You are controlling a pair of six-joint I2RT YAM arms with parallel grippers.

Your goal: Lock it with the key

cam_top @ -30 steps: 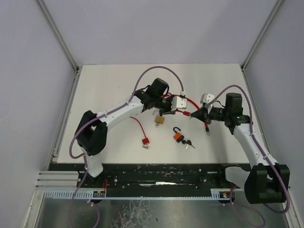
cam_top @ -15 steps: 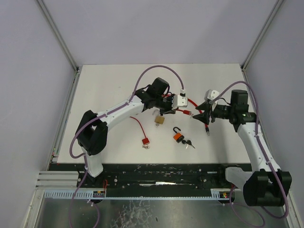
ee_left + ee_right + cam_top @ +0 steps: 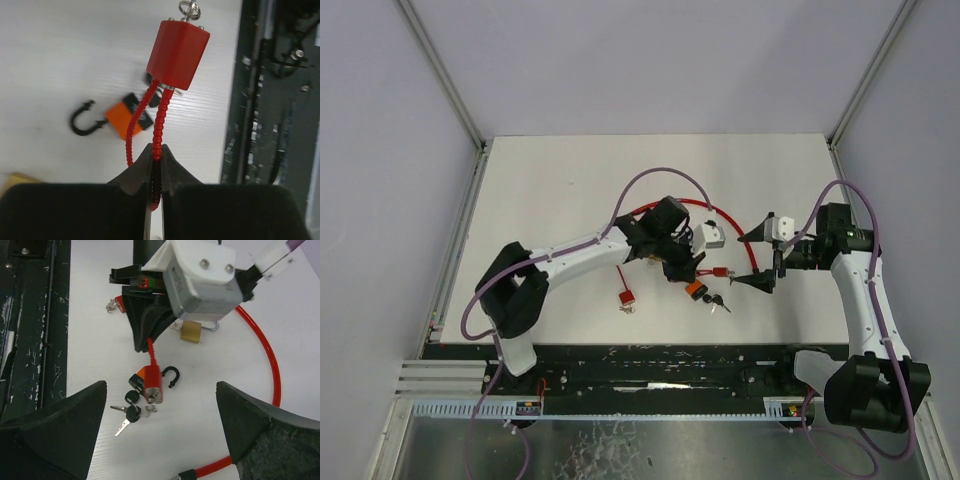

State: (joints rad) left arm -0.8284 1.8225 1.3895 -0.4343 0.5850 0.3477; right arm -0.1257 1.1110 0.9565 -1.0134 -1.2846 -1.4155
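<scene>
Left wrist view: my left tool (image 3: pixel 156 156) pinches the red cable lock (image 3: pixel 177 47) by its cable, body dangling.
My right tool (image 3: pixel 757 260) gapes wide, empty; keys (image 3: pixel 129 410) lie on the desk (image 3: pixel 550 190) just beside the orange padlock (image 3: pixel 122 120), brass padlock (image 3: pixel 191 331) nearby.

red cable lock (image 3: pixel 177 47): dangling; keys (image 3: pixel 131 410): flat, beside open orange padlock (image 3: pixel 119 120)

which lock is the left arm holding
The red block lock: its cable is pinched in the left fingers. The orange padlock and brass padlock lie untouched.
</scene>
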